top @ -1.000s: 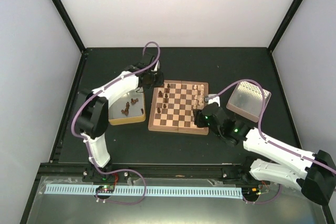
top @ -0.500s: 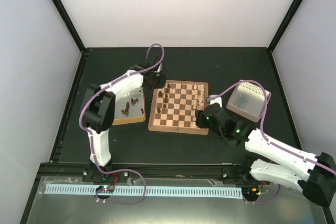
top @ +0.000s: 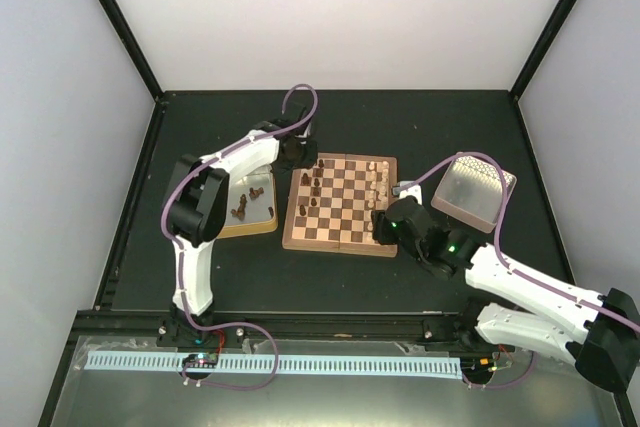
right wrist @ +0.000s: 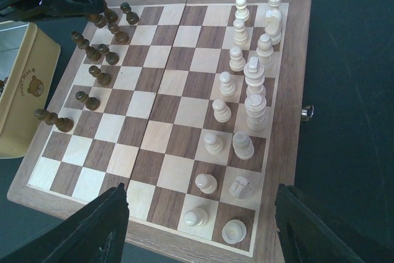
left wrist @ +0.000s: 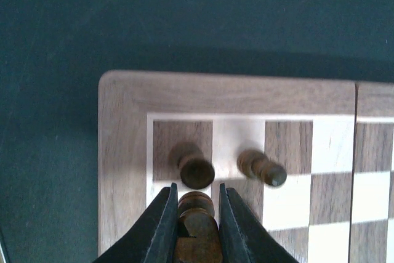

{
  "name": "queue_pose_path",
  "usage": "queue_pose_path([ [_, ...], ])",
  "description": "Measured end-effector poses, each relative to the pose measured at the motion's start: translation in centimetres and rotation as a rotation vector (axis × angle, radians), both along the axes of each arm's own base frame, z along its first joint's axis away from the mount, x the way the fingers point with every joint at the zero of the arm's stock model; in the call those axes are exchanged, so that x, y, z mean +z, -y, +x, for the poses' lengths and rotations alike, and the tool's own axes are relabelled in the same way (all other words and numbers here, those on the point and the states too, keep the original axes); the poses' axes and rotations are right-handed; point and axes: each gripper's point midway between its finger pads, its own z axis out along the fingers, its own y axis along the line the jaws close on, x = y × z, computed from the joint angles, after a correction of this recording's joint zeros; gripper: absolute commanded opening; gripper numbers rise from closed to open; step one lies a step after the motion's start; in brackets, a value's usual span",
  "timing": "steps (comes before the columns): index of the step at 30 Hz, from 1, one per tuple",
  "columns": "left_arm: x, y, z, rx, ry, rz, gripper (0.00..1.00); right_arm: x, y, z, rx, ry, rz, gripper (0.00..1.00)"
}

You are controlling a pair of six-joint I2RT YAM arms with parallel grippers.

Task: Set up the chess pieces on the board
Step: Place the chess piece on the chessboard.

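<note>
A dark table (top: 400,117) fills a white-walled booth with black frame bars. The board (top: 335,245) lies at the middle of the top view. A yellow tin (top: 245,231) sits just beside its left edge, and a perforated tray (top: 473,190) sits to the right of it.

The left gripper (left wrist: 196,192) is at the board's upper left corner in the top view. In its wrist view the fingers (left wrist: 161,226) are clenched on a dark piece (left wrist: 196,217) at the bottom centre of the frame. Just above it, two more dark pieces (left wrist: 196,170) stand on the corner squares.

The right gripper (right wrist: 201,190) hovers at the board's lower right edge in the top view. Its jaws are spread wide and hold nothing.

In the right wrist view, dark pieces line the board's left side. Cream pieces (right wrist: 246,90) fill two rows down its right side. More dark pieces lie in the tin.
</note>
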Motion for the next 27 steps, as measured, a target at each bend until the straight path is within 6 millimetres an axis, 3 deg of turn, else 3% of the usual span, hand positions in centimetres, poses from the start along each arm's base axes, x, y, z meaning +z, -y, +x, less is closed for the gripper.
queue_pose_path([
  [4, -0.2, 0.3, 1.0, 0.006, 0.001, 0.011, 0.16, -0.1, 0.0, 0.0, 0.000, -0.003, -0.003, 0.67],
  [17, -1.4, -0.3, -0.2, 0.006, -0.049, 0.034, 0.17, -0.6, -0.1, 0.1, 0.000, -0.014, -0.018, 0.67],
  [27, -2.5, -0.4, -0.6, 0.002, -0.081, 0.046, 0.34, -0.7, -0.1, 0.1, 0.000, -0.016, -0.020, 0.68],
])
